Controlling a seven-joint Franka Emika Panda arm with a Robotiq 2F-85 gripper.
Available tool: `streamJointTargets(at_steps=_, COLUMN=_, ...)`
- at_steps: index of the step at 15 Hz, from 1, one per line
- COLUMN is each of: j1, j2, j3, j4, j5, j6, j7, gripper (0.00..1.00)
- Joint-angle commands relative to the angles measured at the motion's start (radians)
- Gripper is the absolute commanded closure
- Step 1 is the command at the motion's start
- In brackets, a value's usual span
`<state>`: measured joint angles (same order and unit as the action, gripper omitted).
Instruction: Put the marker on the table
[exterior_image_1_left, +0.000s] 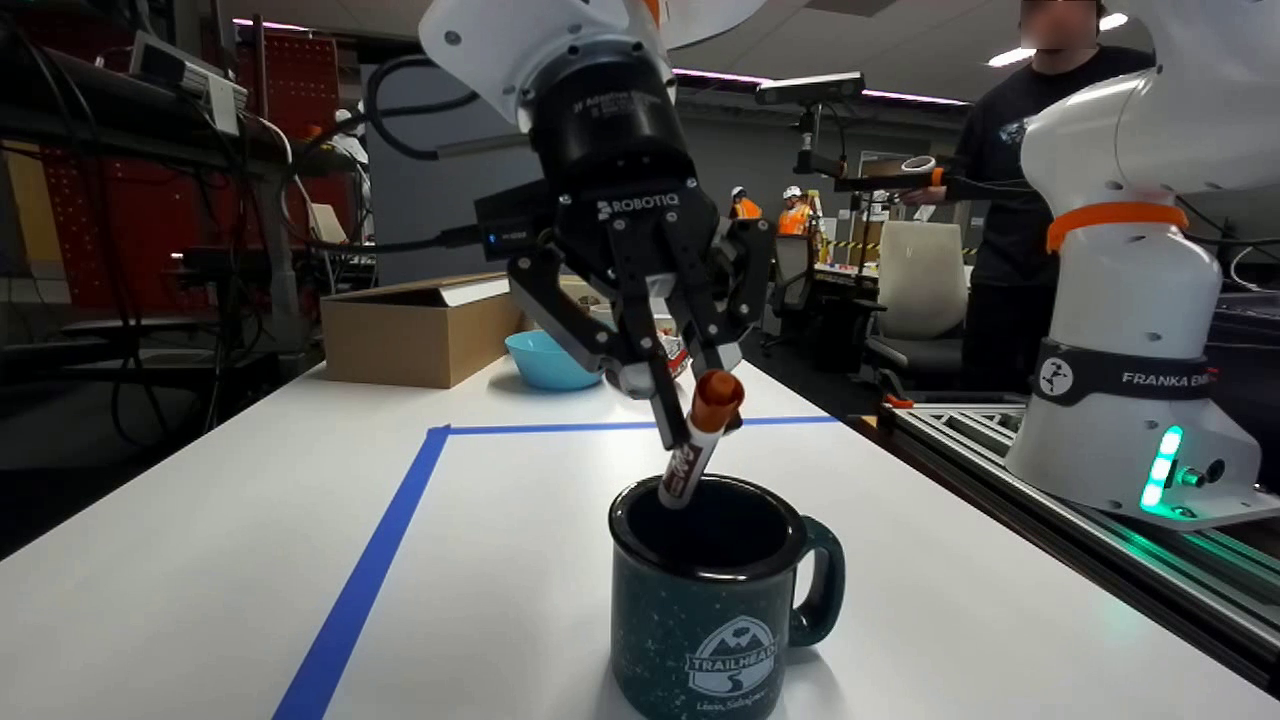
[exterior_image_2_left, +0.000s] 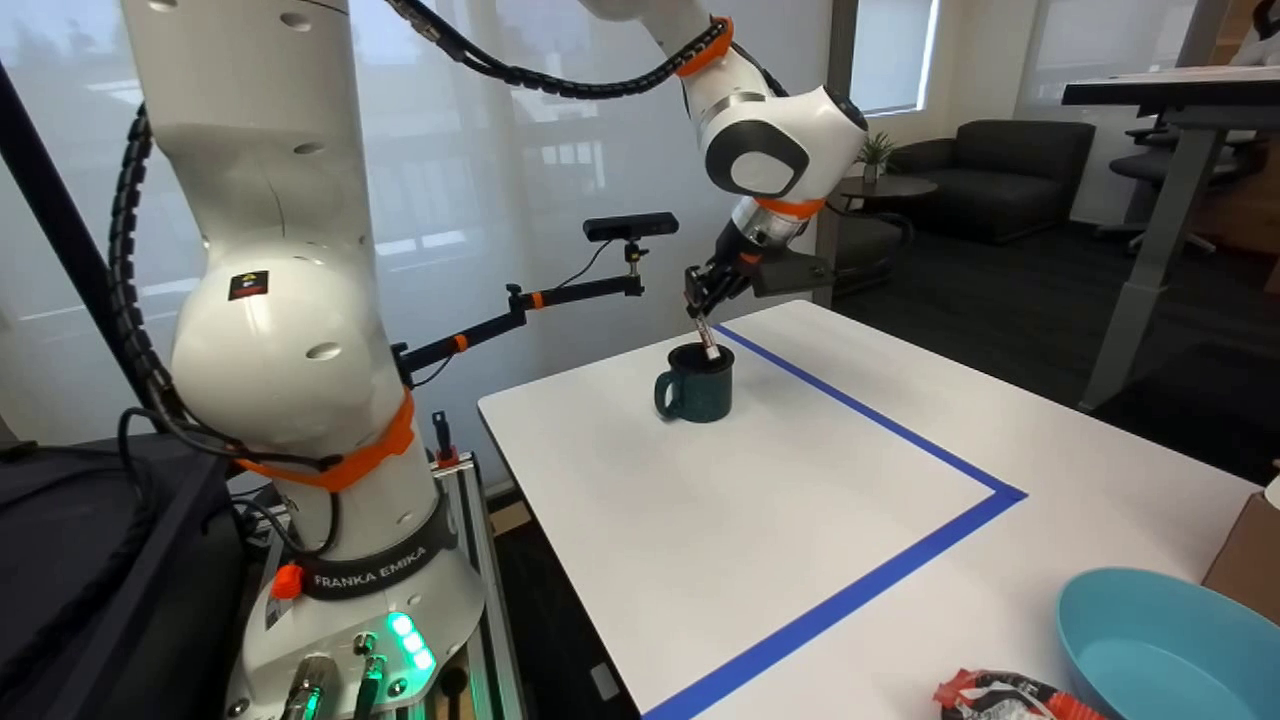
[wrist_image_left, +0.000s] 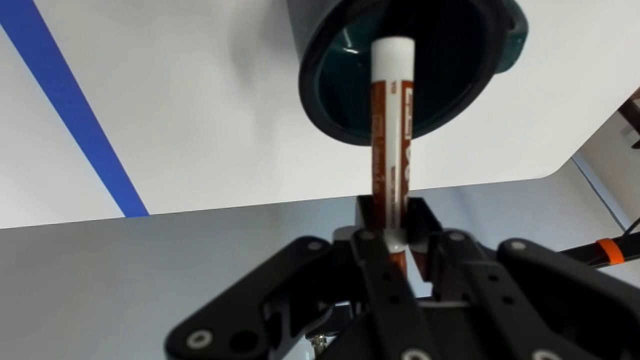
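I have my gripper (exterior_image_1_left: 704, 427) closed on the marker (wrist_image_left: 392, 145), its fingers (wrist_image_left: 420, 217) pinching the shaft near the orange cap (exterior_image_1_left: 717, 400), which is uppermost. I hold it tilted over the mouth of the dark green mug (exterior_image_1_left: 680, 620), white end downward; in both exterior views that end lies across the opening, though I cannot make out whether it dips below the rim. The mug itself stands upright on the white table (exterior_image_2_left: 720, 500), TRAILHEAD lettered on its wall. A strip of blue tape (exterior_image_1_left: 370, 570) runs along the table on the side away from the mug's handle (exterior_image_1_left: 830, 580) and turns a corner well apart from the mug. Past that corner, farther from the mug, sit a light blue bowl (exterior_image_1_left: 548, 362), a crumpled red packet (exterior_image_2_left: 1005, 697) just beside it, and a cardboard box (exterior_image_1_left: 390, 342). My arm's base (exterior_image_1_left: 1110, 440) stands on the handle side of the mug, beyond the table's edge, and in an exterior view a person (exterior_image_1_left: 1000, 240) in dark clothes stands on that side too.
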<state>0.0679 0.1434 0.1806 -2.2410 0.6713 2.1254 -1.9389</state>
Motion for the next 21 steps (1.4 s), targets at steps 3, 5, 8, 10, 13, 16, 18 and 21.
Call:
streamJointTargets(at_steps=3, j1=-0.004, j2=-0.155, j3=-0.045, j4=-0.141, j5=-0.03, j6=-0.017, j7=0.109, gripper=0.95)
streamJointTargets(at_steps=5, j1=-0.01, j2=-0.176, j3=-0.068, j4=-0.177, j5=-0.039, j6=-0.017, j7=0.124, gripper=0.95)
streamJointTargets(at_steps=8, j1=-0.017, j2=-0.205, j3=-0.099, j4=-0.232, j5=-0.04, j6=-0.01, j7=0.139, gripper=0.95)
streamJointTargets(at_steps=10, j1=-0.019, j2=-0.22, j3=-0.115, j4=-0.268, j5=-0.028, j6=-0.004, j7=0.139, gripper=0.95)
streamJointTargets(at_steps=13, j1=-0.021, j2=-0.243, j3=-0.135, j4=-0.324, j5=-0.014, j6=0.004, j7=0.139, gripper=0.95)
streamJointTargets(at_steps=16, j1=-0.022, j2=-0.263, j3=-0.151, j4=-0.373, j5=0.0, j6=0.01, j7=0.138, gripper=0.95)
streamJointTargets(at_steps=18, j1=-0.021, j2=-0.254, j3=-0.16, j4=-0.391, j5=0.013, j6=0.015, j7=0.123, gripper=0.95)
streamJointTargets(at_steps=21, j1=-0.018, j2=-0.22, j3=-0.164, j4=-0.397, j5=0.033, j6=0.022, j7=0.101, gripper=0.95)
